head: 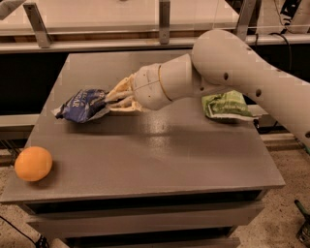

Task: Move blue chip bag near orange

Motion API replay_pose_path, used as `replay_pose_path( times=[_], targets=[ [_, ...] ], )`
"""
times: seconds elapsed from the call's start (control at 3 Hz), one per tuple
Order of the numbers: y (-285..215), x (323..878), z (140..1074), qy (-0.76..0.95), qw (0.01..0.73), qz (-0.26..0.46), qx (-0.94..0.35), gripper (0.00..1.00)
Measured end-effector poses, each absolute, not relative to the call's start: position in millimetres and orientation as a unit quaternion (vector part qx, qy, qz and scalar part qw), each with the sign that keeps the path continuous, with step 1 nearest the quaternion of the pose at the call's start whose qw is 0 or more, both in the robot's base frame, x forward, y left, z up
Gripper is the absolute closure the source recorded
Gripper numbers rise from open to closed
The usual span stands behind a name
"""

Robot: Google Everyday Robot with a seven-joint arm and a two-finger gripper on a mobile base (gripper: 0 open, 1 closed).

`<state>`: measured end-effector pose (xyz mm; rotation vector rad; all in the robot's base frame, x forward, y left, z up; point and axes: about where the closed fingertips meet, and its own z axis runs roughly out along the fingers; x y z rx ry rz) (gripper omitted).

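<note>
A speckled, pale stone floor point(289, 213) is showing at the lower right, beneath a matte grey, square-topped counter point(160, 150) that is filling most of the view. A smooth, round orange fruit point(33, 163) is sitting at the counter's front left corner, right by the edge.

Further back, over the left half of the counter, a crumpled dark navy-blue foil chip bag with white lettering point(83, 104) is lying well apart from the orange, up and to its right. The cream-coloured two-finger end effector point(112, 99) is reaching in from the right, and its fingers are pinching the blue chip bag by its right end. Whether the bag is touching the counter cannot be told. The thick, white, rounded robot arm point(227, 68) is stretching away toward the upper right.

Partly behind that arm, near the counter's right edge, a wrinkled green foil chip bag with pale print point(226, 104) is resting. Beyond the counter, grey metal rails and upright posts point(164, 22) are crossing in front of a pale tabletop point(97, 12).
</note>
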<state>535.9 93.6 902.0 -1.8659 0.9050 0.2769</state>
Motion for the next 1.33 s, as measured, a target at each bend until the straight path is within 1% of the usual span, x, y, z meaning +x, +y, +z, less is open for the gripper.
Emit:
replay_pose_path(
  times=[0.67,1.33],
  targets=[
    [124.3,506.1,901.4,0.326,0.498,0.147,-0.790,1.00],
    [144.2,505.7,896.3,0.333,0.487,0.155,-0.793,1.00]
  ],
)
